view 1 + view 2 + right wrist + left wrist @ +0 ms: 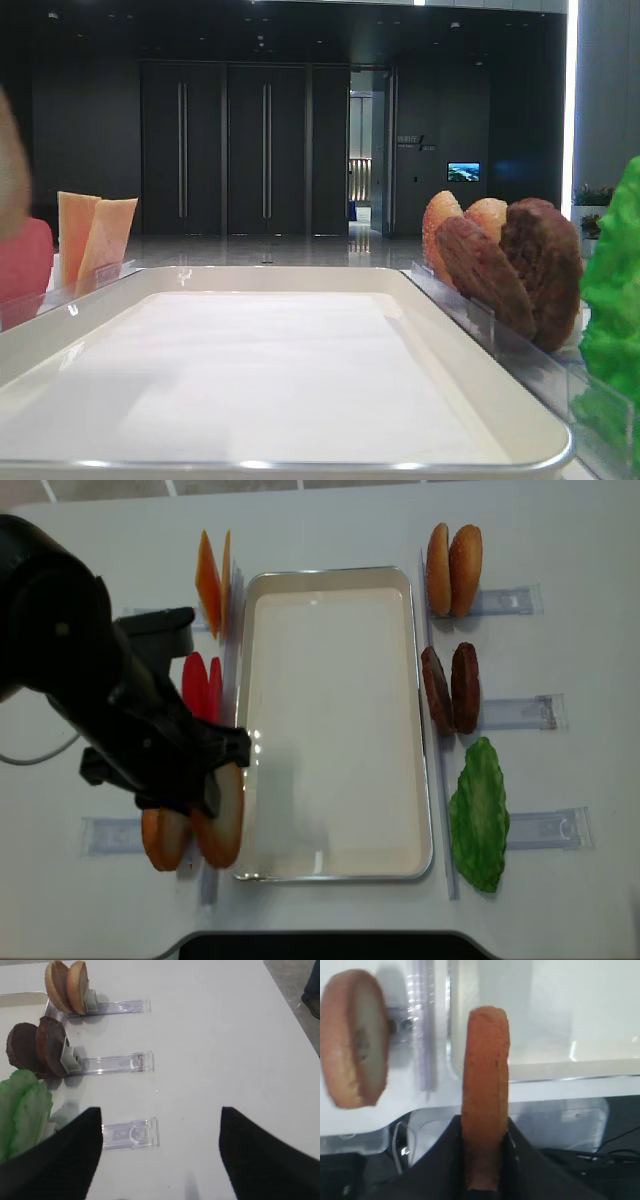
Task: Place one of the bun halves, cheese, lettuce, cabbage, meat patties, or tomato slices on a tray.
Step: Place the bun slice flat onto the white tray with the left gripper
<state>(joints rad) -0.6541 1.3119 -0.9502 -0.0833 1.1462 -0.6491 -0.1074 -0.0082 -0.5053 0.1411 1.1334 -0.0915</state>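
Observation:
My left gripper (485,1132) is shut on a bun half (486,1075), held on edge at the near left corner of the cream tray (330,875), over its left rim. A second bun half (160,840) stands in the rack beside it. On the left are the cheese (210,580) and the tomato slices (203,685). To the right of the tray stand two more bun halves (452,568), the meat patties (450,688) and the lettuce (480,815). Cabbage is out of view. My right gripper (160,1110) hangs open over bare table, holding nothing.
Clear plastic racks (131,1135) lie on the white table on both sides of the tray, with their slides running outward. My left arm (90,690) covers much of the left side. The table's near edge (320,940) runs just below the tray.

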